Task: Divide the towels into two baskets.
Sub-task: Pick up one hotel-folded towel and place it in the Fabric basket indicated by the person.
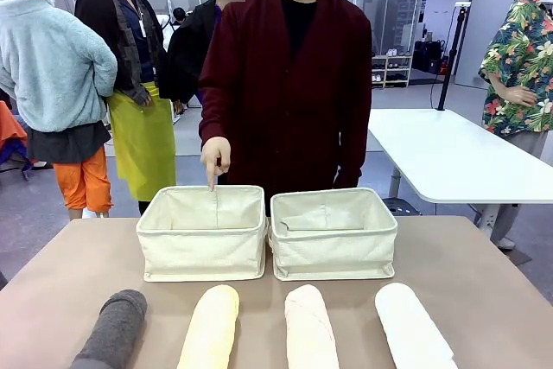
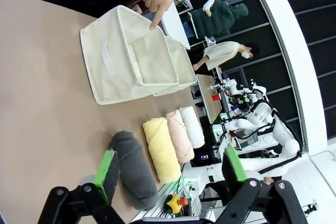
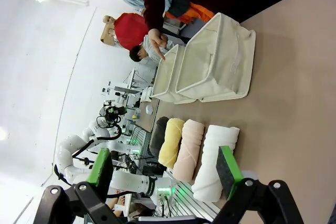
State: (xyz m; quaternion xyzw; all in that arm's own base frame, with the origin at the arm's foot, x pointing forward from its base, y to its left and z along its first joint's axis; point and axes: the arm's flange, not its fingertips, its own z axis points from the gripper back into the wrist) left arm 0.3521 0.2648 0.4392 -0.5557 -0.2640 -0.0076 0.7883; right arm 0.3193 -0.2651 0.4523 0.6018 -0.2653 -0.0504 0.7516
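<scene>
Currently left end effector [image 2: 170, 156] and right end effector [image 3: 164, 153] gape wide, towels [image 1: 210, 327] lining the table's [image 1: 484, 283] near edge.

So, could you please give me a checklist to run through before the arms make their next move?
1. Left gripper open, empty: ok.
2. Right gripper open, empty: ok.
3. Left basket and right basket empty: ok.
4. Dark grey towel, yellow towel, pinkish towel, white towel in a row before the baskets, none covered: ok.
5. Person's hand clear of baskets: not ok; its finger points down at the left basket's far rim.
6. Which towel the person wants there: cannot tell.
</scene>
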